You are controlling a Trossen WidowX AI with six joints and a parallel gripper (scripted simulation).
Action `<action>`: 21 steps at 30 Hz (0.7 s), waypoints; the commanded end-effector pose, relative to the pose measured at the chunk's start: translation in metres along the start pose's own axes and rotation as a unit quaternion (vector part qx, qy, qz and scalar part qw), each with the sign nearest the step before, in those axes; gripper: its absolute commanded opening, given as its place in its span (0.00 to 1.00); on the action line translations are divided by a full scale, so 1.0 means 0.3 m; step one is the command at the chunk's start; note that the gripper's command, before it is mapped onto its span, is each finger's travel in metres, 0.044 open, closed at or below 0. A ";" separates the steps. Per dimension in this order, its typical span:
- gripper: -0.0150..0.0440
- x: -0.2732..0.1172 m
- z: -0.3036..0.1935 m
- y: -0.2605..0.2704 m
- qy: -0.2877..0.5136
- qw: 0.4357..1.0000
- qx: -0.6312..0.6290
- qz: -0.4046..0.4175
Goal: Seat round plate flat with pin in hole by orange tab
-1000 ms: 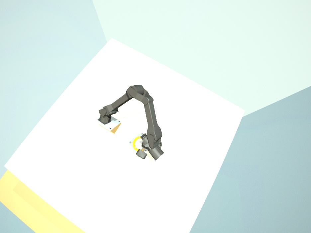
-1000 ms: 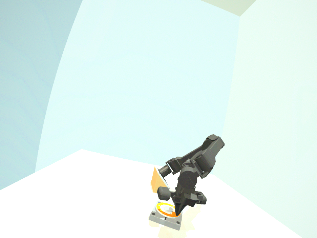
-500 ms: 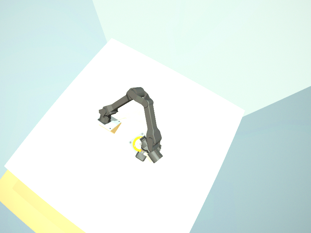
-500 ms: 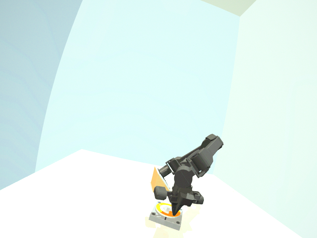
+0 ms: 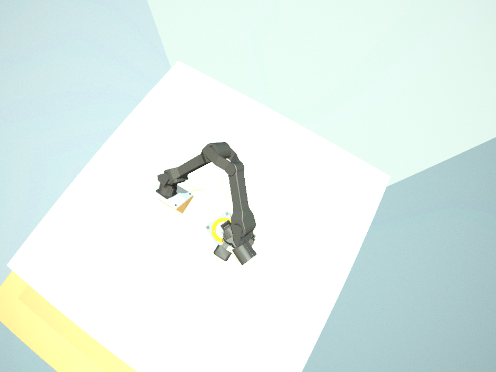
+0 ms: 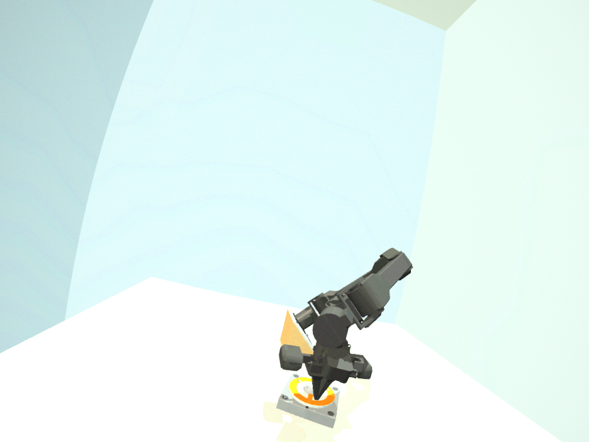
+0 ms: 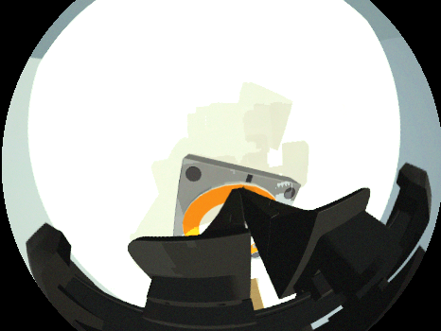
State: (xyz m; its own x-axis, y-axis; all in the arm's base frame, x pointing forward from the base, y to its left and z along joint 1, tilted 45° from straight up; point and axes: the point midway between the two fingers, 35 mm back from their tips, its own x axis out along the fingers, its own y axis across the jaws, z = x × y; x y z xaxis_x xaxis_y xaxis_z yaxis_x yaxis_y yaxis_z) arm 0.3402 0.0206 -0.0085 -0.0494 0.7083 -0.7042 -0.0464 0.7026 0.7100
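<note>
The round plate (image 5: 214,230) (image 6: 325,402) (image 7: 194,211), white with a yellow and orange ring, sits on the square grey base (image 5: 210,225) (image 6: 304,415) (image 7: 208,176). Its small orange tab (image 6: 309,396) shows just left of the fingertips in the exterior view. My gripper (image 6: 316,398) (image 7: 238,193) is shut and empty. It points down, with its tips at the plate's front part, on the side of the base's dark mark (image 6: 306,407) (image 7: 249,178); whether they touch the plate is unclear. The fingers hide part of the plate. The pin and its hole cannot be made out, nor whether the plate lies flat.
The robot's own mount, a pale plate (image 5: 182,196) on an orange wedge (image 5: 184,206) (image 6: 294,339), stands behind the base. The arm arches over from there. Dark holes mark the base's corners. Pale shadows lie on the white table (image 5: 280,160) (image 6: 166,361) (image 7: 118,95).
</note>
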 end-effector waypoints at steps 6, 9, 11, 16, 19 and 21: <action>0.25 -0.099 0.002 -0.008 -0.001 1.000 -0.002 -0.004; 0.25 -0.151 -0.004 -0.005 -0.001 1.000 -0.002 -0.004; 0.25 -0.162 -0.005 -0.004 -0.001 1.000 -0.002 -0.004; 0.25 -0.137 -0.002 -0.006 -0.001 1.000 0.001 -0.002; 0.25 -0.137 -0.002 -0.006 -0.001 1.000 0.001 -0.002; 0.25 -0.137 -0.002 -0.006 -0.001 1.000 0.001 -0.002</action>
State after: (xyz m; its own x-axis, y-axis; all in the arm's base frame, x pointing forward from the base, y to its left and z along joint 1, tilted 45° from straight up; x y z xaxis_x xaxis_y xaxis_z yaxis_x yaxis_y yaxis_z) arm 0.3414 -0.0091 0.0193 -0.0495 0.7051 -0.7074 -0.0498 0.7056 0.7068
